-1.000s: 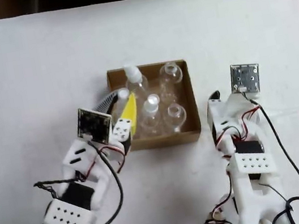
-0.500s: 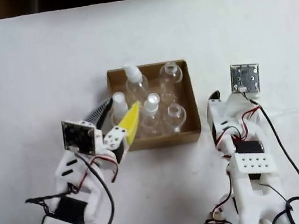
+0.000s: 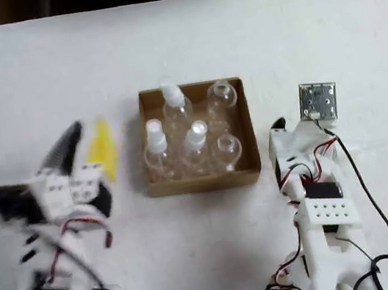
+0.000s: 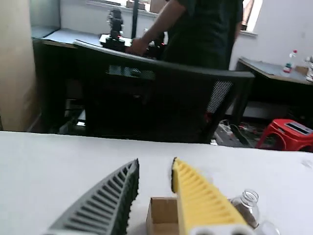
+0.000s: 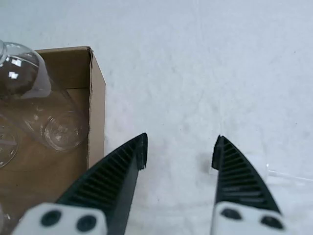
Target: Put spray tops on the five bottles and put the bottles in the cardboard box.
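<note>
The cardboard box (image 3: 205, 182) sits mid-table and holds five clear bottles. Three carry white spray tops (image 3: 154, 128), (image 3: 170, 91), (image 3: 197, 130). Two on the box's right side stand open-necked (image 3: 223, 95), (image 3: 226, 147). My left gripper (image 3: 85, 139) hangs open and empty to the left of the box, well apart from it. In the left wrist view, the left gripper (image 4: 154, 169) points over a box corner (image 4: 163, 219) and an open-necked bottle (image 4: 246, 201). My right gripper (image 5: 178, 147) is open over the table just right of the box wall (image 5: 96, 112), where a spray top lies.
The white table (image 3: 177, 43) extends beyond the box on all sides. The right arm (image 3: 312, 185) stands close to the box's right wall. A black chair (image 4: 161, 98) is beyond the far table edge.
My left gripper has let go of the spray-topped bottle at the box's front left and pulled back to the left. The right arm has not moved.
</note>
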`<state>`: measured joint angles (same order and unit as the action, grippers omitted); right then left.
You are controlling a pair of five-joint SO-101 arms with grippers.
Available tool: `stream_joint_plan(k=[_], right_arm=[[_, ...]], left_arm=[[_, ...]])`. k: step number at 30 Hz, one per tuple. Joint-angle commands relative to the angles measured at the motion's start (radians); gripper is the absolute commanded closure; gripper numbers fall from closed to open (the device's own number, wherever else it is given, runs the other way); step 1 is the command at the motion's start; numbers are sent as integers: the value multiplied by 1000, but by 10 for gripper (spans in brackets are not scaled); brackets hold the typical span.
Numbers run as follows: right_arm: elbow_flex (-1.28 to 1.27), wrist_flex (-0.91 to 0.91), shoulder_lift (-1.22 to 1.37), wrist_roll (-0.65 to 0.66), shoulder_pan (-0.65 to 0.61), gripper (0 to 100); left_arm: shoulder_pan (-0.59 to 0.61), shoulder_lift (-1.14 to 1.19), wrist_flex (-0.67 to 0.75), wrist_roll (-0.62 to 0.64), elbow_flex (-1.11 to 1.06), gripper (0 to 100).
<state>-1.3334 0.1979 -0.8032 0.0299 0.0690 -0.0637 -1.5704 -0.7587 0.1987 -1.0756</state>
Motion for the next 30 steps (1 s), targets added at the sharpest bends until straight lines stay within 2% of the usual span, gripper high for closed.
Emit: stream_joint_plan(k=[1,6,10,18,24,27,30], right_arm=[[8,-13,-7,12,-12,800],[25,35,-10,12,-12,800],[91,147,-10,12,-5,800],[227,346,-10,12,-12,800],[509,688,-10,12,-28,800],[681,878,-10,14,-104,800],[855,1046,-10,2,-236,800]], left_arm=[[68,99,-104,20,144,904],[156,194,-89,20,48,904],[237,208,-12,20,-74,906],[277,206,273,-37,-373,909],[275,208,345,-38,-431,909],[274,208,344,-38,-431,909],[255,208,347,-38,-440,909]])
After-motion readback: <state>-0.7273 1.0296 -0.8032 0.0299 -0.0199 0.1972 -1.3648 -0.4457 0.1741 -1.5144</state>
